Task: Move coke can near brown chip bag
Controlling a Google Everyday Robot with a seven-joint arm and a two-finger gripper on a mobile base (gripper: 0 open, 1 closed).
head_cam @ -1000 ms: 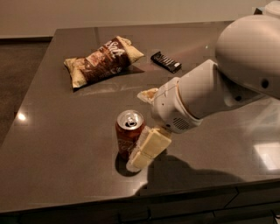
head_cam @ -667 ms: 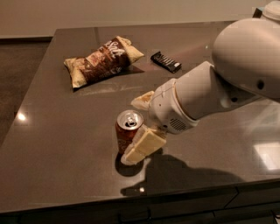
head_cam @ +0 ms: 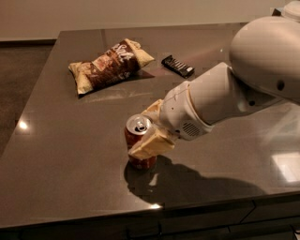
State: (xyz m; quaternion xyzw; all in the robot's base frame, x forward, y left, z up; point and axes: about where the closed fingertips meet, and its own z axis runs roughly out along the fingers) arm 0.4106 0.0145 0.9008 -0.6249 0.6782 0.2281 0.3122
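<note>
Dark, glossy table [head_cam: 61,154] across most of the view, dotted with bright glints of reflected light, with a pale wall [head_cam: 140,14] behind its far edge and dull brown floor [head_cam: 18,79] off to the left. Toward the far side, lying flat, a small black candy bar [head_cam: 178,66] with pale markings. Over the near part, the gripper [head_cam: 140,134], closing around the coke can [head_cam: 138,126].

Dark surface [head_cam: 61,154]: chip bag [head_cam: 110,65] near the far left corner, candy bar [head_cam: 178,66] beside it, can [head_cam: 140,161] near the front edge, claw [head_cam: 141,132] at it.
</note>
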